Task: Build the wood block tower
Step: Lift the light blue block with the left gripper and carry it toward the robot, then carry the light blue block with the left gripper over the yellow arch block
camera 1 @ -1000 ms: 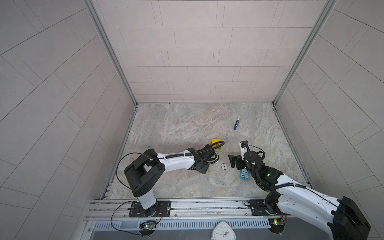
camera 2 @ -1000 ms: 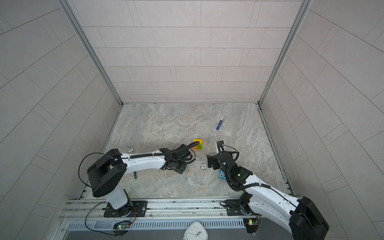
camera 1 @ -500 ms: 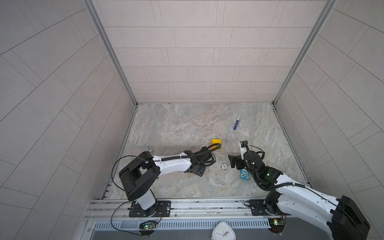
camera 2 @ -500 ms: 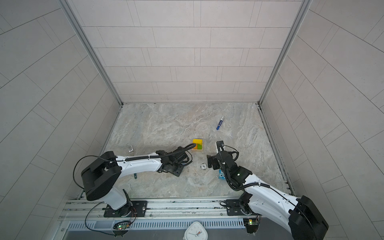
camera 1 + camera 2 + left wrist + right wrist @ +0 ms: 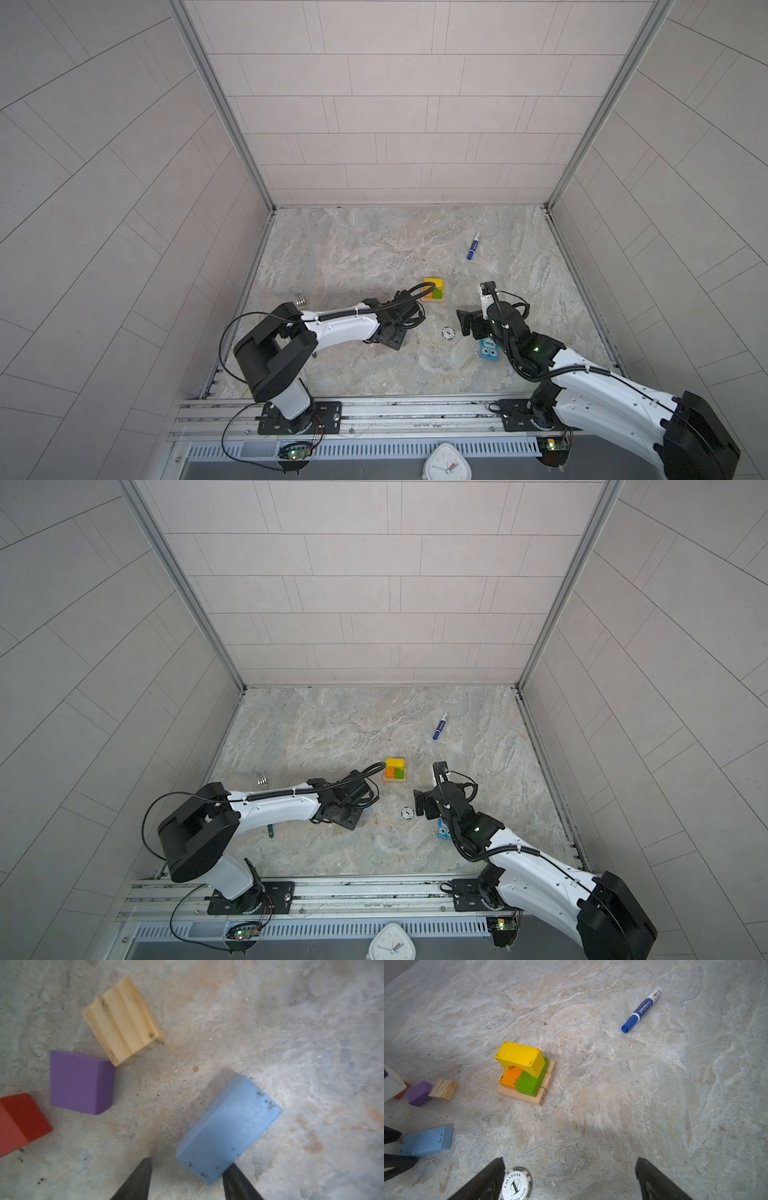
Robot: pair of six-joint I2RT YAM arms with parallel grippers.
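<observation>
Left jaws part-open, set around one end of the blue block (image 5: 228, 1126), which lies flat on the tabletop (image 5: 654, 1105). One fingertip (image 5: 235, 1181) is against the block's corner, the other (image 5: 139, 1180) is clear of it, so no grip.

Right jaws wide open, empty, low over the tabletop. A Las Vegas poker chip (image 5: 517, 1185) lies just beside one fingertip (image 5: 483, 1180).

Near the blue block are three loose cubes. The purple cube (image 5: 81, 1082) is just beside the grooved natural cube (image 5: 122, 1020), and the red cube (image 5: 18, 1122) is at the frame edge.

The tower (image 5: 525, 1076) stands between the two arms in both top views (image 5: 433, 291). It has tan base bars (image 5: 521, 1095), an orange block (image 5: 509, 1078) and a green block (image 5: 529, 1082) side by side on them, and a yellow arch block (image 5: 519, 1056) across the top.

Blue marker pen (image 5: 641, 1009) lies well apart, beyond the tower. Blue cartoon-eyed toy (image 5: 489, 348) sits by the right arm.
</observation>
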